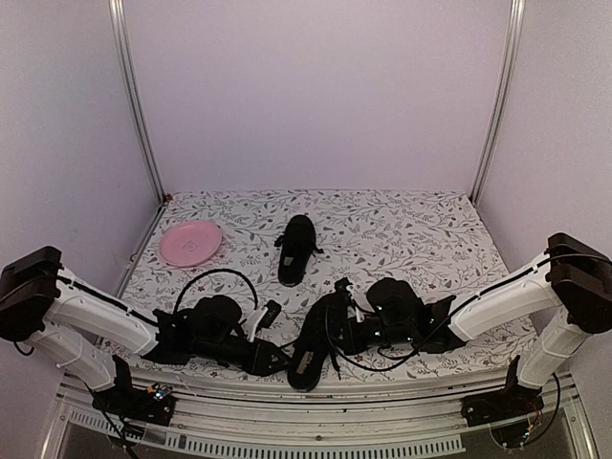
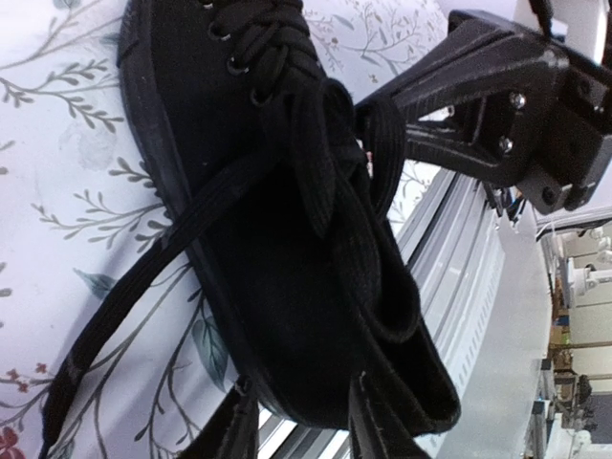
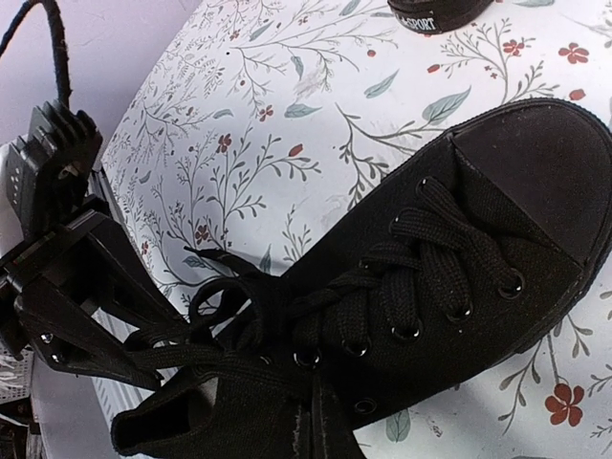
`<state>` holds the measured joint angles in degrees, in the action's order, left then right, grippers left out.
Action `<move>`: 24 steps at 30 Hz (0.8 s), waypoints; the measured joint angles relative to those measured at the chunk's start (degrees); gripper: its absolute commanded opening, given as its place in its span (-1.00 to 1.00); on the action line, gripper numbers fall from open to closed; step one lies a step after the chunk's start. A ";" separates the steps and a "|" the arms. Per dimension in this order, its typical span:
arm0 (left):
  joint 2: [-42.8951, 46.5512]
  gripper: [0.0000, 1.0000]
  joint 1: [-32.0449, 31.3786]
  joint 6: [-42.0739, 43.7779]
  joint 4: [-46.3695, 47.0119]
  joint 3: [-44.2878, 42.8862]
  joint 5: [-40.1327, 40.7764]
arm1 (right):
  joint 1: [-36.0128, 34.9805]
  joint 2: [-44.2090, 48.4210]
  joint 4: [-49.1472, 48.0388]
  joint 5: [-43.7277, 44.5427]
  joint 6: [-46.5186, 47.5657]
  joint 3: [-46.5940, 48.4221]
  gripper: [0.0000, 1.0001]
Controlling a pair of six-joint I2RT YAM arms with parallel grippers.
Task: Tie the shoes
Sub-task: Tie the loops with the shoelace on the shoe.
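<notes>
Soft, even pinkish light, faint shadows. Top view bows at edges. Wrist cams fairly sharp, but black shoe (image 2: pixel 287 287) lacks detail.

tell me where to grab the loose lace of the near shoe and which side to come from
Take the lace on its free stretch lying on the tablecloth, away from the near shoe. Come straight down from above, fingers across its width. It lies flat and fairly straight there, with cloth on both sides, while nearer the eyelets it crosses other strands.
</notes>
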<state>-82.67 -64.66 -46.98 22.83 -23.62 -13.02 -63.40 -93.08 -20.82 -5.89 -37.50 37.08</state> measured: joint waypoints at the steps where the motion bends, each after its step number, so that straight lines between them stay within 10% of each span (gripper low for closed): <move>1: 0.98 -0.26 -0.02 0.28 -1.25 0.04 0.44 | 0.00 0.02 0.00 0.04 0.02 0.00 -0.96; 13: 6.43 -0.24 1.33 5.27 -11.69 -8.22 6.12 | 0.00 0.02 0.00 0.04 0.02 0.00 -0.96; 24: -1.31 -0.76 2.32 7.54 -14.25 -12.70 3.28 | 0.00 0.02 -0.02 0.02 0.02 0.00 -0.96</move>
<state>-83.99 -62.35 -39.44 8.58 -36.32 -9.74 -63.40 -93.06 -20.84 -5.87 -37.47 37.08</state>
